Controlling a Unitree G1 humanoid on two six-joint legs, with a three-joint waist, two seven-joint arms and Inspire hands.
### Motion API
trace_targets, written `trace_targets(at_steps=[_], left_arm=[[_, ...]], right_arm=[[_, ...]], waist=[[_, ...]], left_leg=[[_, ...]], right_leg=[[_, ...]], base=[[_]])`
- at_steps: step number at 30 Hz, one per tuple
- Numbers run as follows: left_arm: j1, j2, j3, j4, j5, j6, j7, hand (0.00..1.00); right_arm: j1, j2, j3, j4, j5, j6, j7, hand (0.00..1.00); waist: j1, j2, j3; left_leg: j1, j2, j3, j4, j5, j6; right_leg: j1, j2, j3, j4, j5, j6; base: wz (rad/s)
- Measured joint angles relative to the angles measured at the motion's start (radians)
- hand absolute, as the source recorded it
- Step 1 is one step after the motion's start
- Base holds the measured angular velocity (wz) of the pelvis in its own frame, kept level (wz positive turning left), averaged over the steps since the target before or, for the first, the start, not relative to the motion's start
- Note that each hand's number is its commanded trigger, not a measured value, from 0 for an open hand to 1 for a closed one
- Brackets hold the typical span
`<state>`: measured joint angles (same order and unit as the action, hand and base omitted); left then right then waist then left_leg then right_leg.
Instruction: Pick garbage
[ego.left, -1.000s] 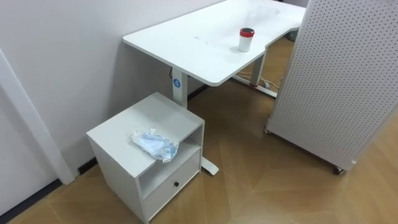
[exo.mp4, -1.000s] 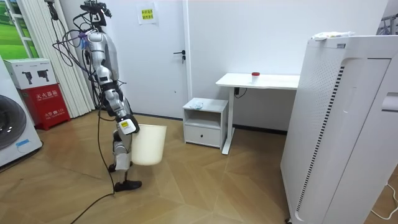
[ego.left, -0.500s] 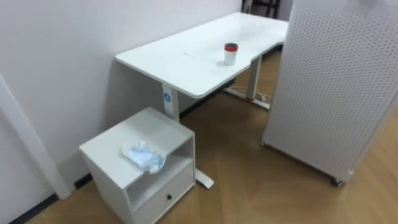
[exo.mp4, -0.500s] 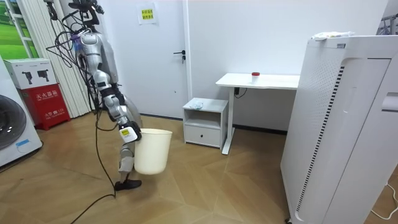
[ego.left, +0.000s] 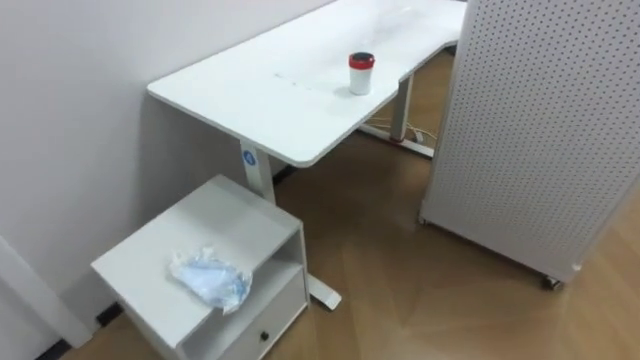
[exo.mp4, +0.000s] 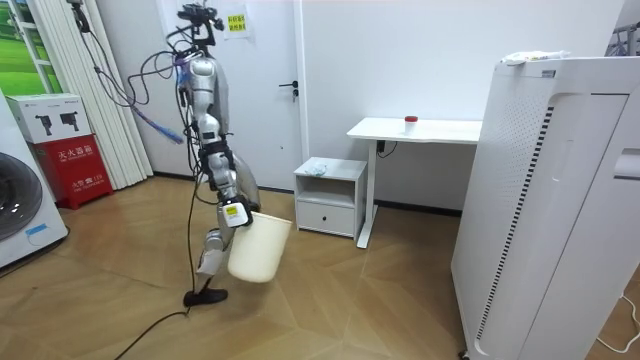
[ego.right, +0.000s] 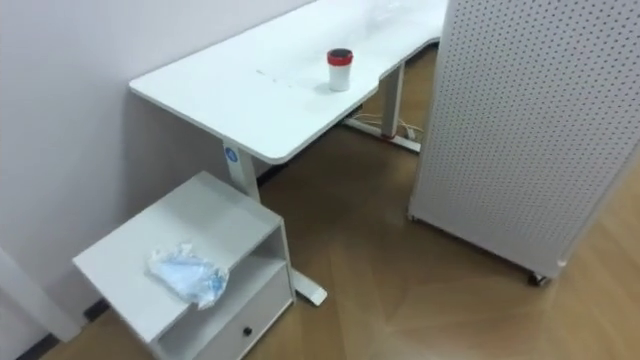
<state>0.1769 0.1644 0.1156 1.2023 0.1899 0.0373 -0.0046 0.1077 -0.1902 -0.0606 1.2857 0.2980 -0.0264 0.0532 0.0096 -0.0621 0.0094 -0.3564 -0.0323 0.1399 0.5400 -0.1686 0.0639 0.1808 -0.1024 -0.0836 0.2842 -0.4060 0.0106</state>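
Note:
A crumpled bluish-white wrapper (ego.left: 210, 280) lies on top of a small white cabinet (ego.left: 150, 255), near its front edge; it is also in the right eye view (ego.right: 187, 275) and, small, in the room view (exo.mp4: 317, 168). A white cup with a red lid (ego.left: 361, 73) stands upright on the white desk (ego.left: 250, 85). In the room view I stand on the wooden floor left of the cabinet, facing it. My right hand (exo.mp4: 234, 211) hangs low at my side, holding the rim of a tilted white bin (exo.mp4: 258, 250).
A tall white perforated panel on castors (ego.left: 540, 130) stands right of the desk, with open wooden floor (ego.left: 400, 290) between it and the cabinet. The cabinet has an open shelf and a drawer (exo.mp4: 325, 214). A red box (exo.mp4: 70, 165) and a washing machine (exo.mp4: 25, 210) stand at the room view's left.
I have walked toward the cabinet, to the room view's right, with the bin swinging along in my hand. The eye views have shifted with my own movement.

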Motion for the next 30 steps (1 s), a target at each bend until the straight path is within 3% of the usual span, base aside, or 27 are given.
trace_targets(at_steps=[3,4,5,6,7,8,10,11,12,14,15,16,17,18,19,20,23,30], left_arm=[[-0.033,0.002,0.0,0.001,-0.003,0.001,0.002,0.0],[-0.052,0.002,-0.006,0.0,-0.013,-0.002,0.004,0.0],[-0.079,0.007,-0.02,0.0,-0.035,-0.003,0.013,0.0],[-0.091,0.007,-0.023,-0.001,-0.046,-0.004,0.019,0.0],[-0.101,0.006,-0.024,-0.006,-0.06,-0.011,0.026,0.0],[-0.111,0.007,-0.037,-0.011,-0.07,-0.021,0.041,0.0],[-0.116,0.007,-0.057,-0.035,-0.08,-0.031,0.06,0.0],[-0.116,0.005,-0.06,-0.039,-0.082,-0.045,0.069,0.0],[-0.118,0.004,-0.062,-0.039,-0.083,-0.052,0.071,0.0],[-0.116,0.003,-0.067,-0.042,-0.102,-0.079,0.074,0.0],[-0.115,0.003,-0.069,-0.042,-0.109,-0.084,0.075,0.0],[-0.117,0.005,-0.081,-0.042,-0.125,-0.091,0.075,0.0],[-0.111,0.006,-0.086,-0.041,-0.14,-0.091,0.072,0.0],[-0.108,0.003,-0.089,-0.041,-0.14,-0.091,0.07,0.0],[-0.103,-0.002,-0.09,-0.042,-0.14,-0.091,0.064,0.0],[-0.101,-0.001,-0.09,-0.043,-0.14,-0.091,0.06,0.0],[-0.091,-0.001,-0.089,-0.034,-0.139,-0.093,0.061,0.0],[-0.136,-0.001,-0.089,-0.033,-0.104,-0.112,0.057,0.0]], right_arm=[[-0.024,0.001,0.003,-0.013,-0.035,-0.002,-0.006,1.0],[-0.03,-0.002,0.012,-0.017,-0.034,-0.004,-0.011,1.0],[-0.034,-0.002,0.015,-0.025,-0.031,-0.004,-0.019,1.0],[-0.03,-0.003,0.013,-0.03,-0.03,-0.005,-0.023,1.0],[-0.03,-0.006,0.009,-0.04,-0.029,-0.008,-0.029,1.0],[-0.03,-0.008,0.009,-0.047,-0.028,-0.016,-0.028,1.0],[-0.041,-0.006,0.009,-0.055,-0.028,-0.023,-0.027,1.0],[-0.046,-0.005,0.009,-0.071,-0.027,-0.026,-0.025,1.0],[-0.046,-0.005,0.01,-0.079,-0.026,-0.028,-0.023,1.0],[-0.047,-0.005,0.01,-0.095,-0.008,-0.035,-0.018,1.0],[-0.047,-0.005,0.009,-0.094,-0.003,-0.037,-0.018,1.0],[-0.047,-0.005,0.009,-0.085,0.009,-0.038,-0.018,1.0],[-0.047,-0.004,0.012,-0.081,0.012,-0.038,-0.018,1.0],[-0.047,-0.004,0.012,-0.078,0.012,-0.038,-0.017,1.0],[-0.044,-0.002,0.011,-0.068,0.012,-0.04,-0.018,1.0],[-0.052,0.001,0.012,-0.059,0.01,-0.042,-0.015,1.0],[-0.054,0.004,0.026,-0.04,0.01,-0.05,0.003,1.0],[-0.072,0.003,0.05,-0.019,0.002,-0.06,0.015,1.0]], waist=[[-0.002,0.0,-0.0011],[-0.004,0.009,-0.0084],[-0.006,0.006,-0.0068],[-0.007,0.003,-0.0049],[-0.006,0.002,-0.0044],[-0.007,0.003,-0.0033],[-0.002,0.023,-0.0092],[-0.003,0.035,-0.0022],[-0.003,0.044,0.0014],[-0.006,0.062,-0.0018],[-0.009,0.062,-0.0013],[-0.008,0.058,-0.0024],[-0.009,0.051,-0.0041],[-0.012,0.052,-0.0049],[-0.031,0.047,-0.0069],[-0.03,0.057,-0.0121],[-0.031,0.049,-0.0044],[-0.033,0.034,0.0063]], left_leg=[[0.002,-0.001,0.037,0.052,-0.05,0.024],[0.021,-0.003,0.046,0.038,-0.083,0.029],[0.04,-0.021,0.05,0.025,-0.103,0.034],[0.05,-0.031,0.049,0.023,-0.107,0.041],[0.077,-0.047,0.05,0.009,-0.114,0.051],[0.108,-0.055,0.047,-0.012,-0.118,0.058],[0.14,-0.052,0.041,-0.053,-0.121,0.063],[0.154,-0.043,0.036,-0.073,-0.12,0.063],[0.162,-0.036,0.035,-0.081,-0.12,0.063],[0.186,-0.015,0.021,-0.117,-0.118,0.058],[0.195,-0.012,0.016,-0.129,-0.116,0.055],[0.213,-0.011,0.008,-0.15,-0.113,0.05],[0.228,-0.012,-0.001,-0.168,-0.111,0.043],[0.233,-0.009,-0.014,-0.17,-0.113,0.039],[0.241,0.0,-0.041,-0.171,-0.113,0.024],[0.253,0.011,-0.054,-0.186,-0.108,0.015],[0.31,0.03,-0.066,-0.242,-0.097,-0.004],[0.331,0.04,-0.065,-0.27,-0.096,-0.005]], right_leg=[[-0.021,-0.021,-0.006,0.101,-0.001,0.011],[-0.065,-0.033,-0.012,0.217,-0.003,0.026],[-0.119,-0.062,-0.029,0.35,0.005,0.042],[-0.146,-0.078,-0.034,0.42,0.021,0.061],[-0.185,-0.104,-0.038,0.526,0.075,0.068],[-0.208,-0.112,-0.043,0.593,0.145,0.062],[-0.26,-0.12,-0.053,0.654,0.203,0.057],[-0.305,-0.112,-0.056,0.664,0.159,0.052],[-0.326,-0.102,-0.055,0.657,0.136,0.05],[-0.414,-0.064,-0.053,0.542,0.086,0.038],[-0.426,-0.058,-0.052,0.487,0.085,0.036],[-0.441,-0.051,-0.052,0.355,0.089,0.035],[-0.44,-0.049,-0.051,0.208,0.121,0.035],[-0.44,-0.043,-0.047,0.17,0.178,0.044],[-0.421,-0.023,-0.044,0.12,0.232,0.04],[-0.386,-0.001,-0.056,0.082,0.241,0.032],[-0.321,0.024,-0.064,0.028,0.246,0.025],[-0.299,0.046,-0.053,-0.006,0.244,0.023]], base=[[-0.07],[0.2],[0.22],[0.2],[0.08],[0.0],[-0.14],[-0.16],[-0.04],[0.08],[0.16],[0.19],[0.27],[0.49],[0.46],[0.38],[0.09],[-0.04]])
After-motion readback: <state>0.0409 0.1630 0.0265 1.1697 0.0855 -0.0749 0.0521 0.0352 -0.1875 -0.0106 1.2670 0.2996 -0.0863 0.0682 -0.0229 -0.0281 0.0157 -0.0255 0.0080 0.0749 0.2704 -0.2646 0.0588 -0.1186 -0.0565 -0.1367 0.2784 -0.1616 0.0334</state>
